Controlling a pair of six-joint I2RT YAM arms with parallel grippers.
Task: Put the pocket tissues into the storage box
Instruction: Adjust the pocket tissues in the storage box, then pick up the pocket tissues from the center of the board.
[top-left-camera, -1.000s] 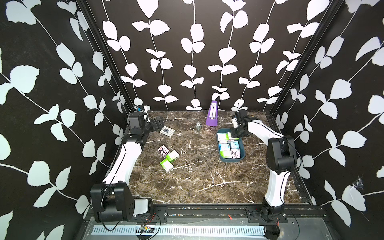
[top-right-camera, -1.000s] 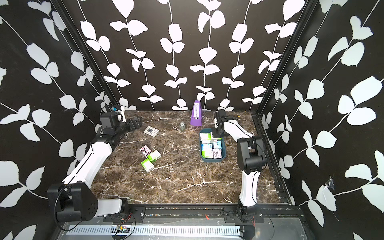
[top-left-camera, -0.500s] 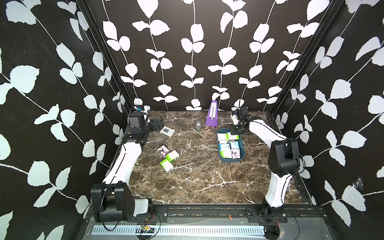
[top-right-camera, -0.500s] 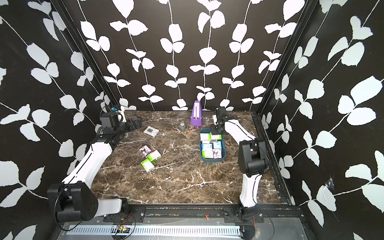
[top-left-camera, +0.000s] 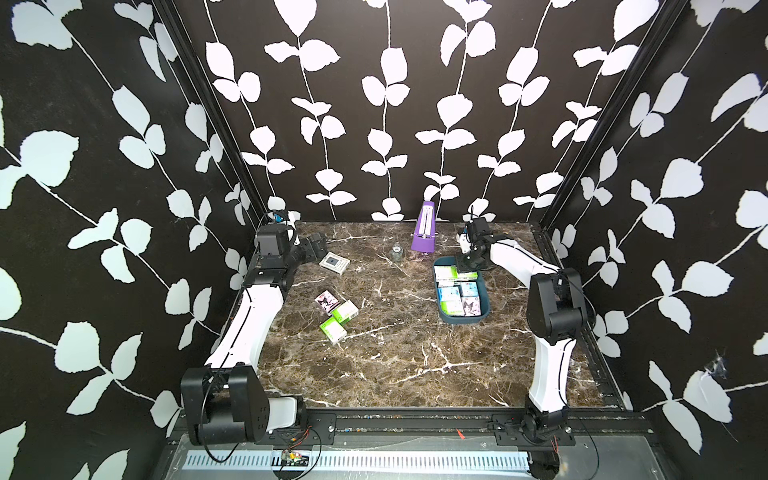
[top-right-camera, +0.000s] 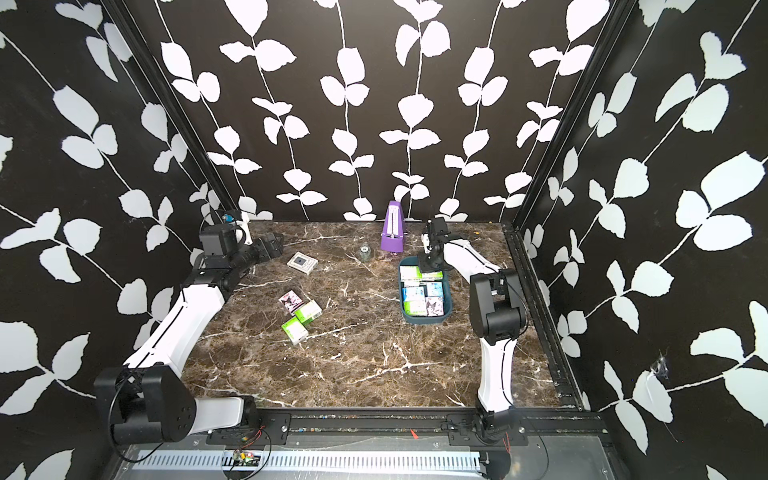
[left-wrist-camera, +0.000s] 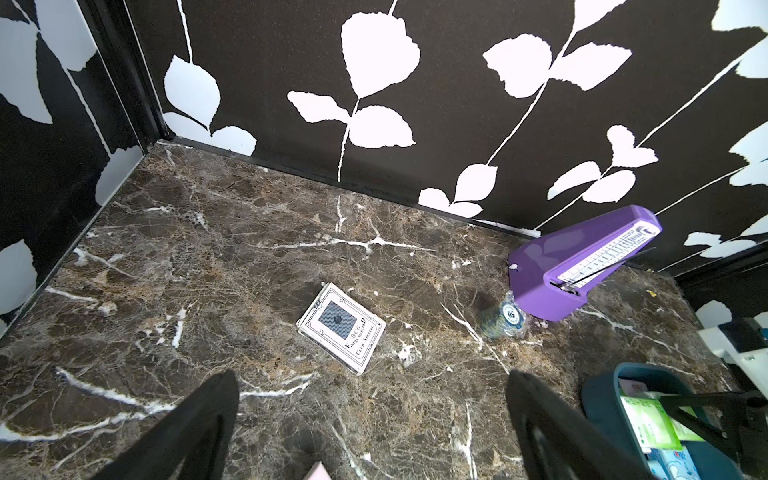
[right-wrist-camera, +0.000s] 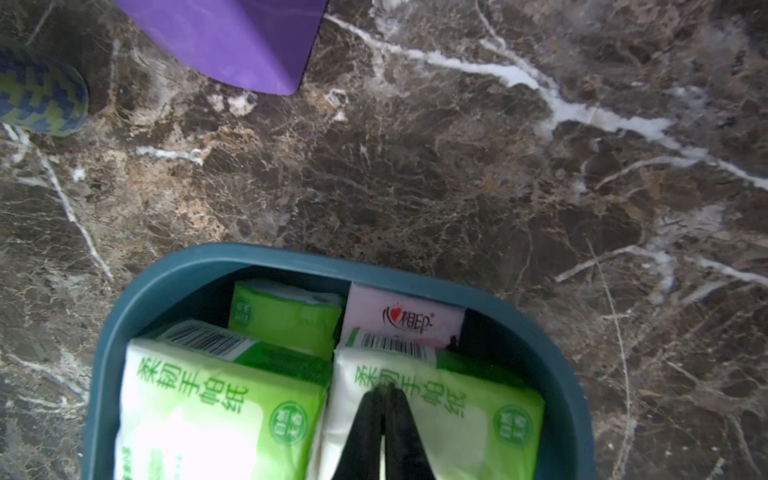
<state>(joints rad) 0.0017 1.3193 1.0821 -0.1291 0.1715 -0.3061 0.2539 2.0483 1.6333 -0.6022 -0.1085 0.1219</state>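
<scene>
The right tool (right-wrist-camera: 384, 392) hangs over the far end of the storage box (right-wrist-camera: 249, 254). Its two black fingers are pressed together with nothing between them, tips above a lime-green packet (right-wrist-camera: 436, 399) (whether they touch the wrap I cannot tell). The box stands on the right part of the marble worktop (top-left-camera: 395, 365), filled with pocket tissues (top-left-camera: 453, 293) in green, blue and pink-purple. Three more lie loose toward the left, well apart from the box: a pink-purple packet (top-left-camera: 325, 300) right beside a green packet (top-left-camera: 345, 311), and a second green packet (top-left-camera: 332, 330) near them. The left tool (left-wrist-camera: 371, 376) hovers near the back left corner, fingers spread wide and empty, facing a playing-card box (left-wrist-camera: 340, 328). A purple metronome (top-left-camera: 424, 232) stands by the back wall, with a poker-chip stack (left-wrist-camera: 503, 318) just beside it.
</scene>
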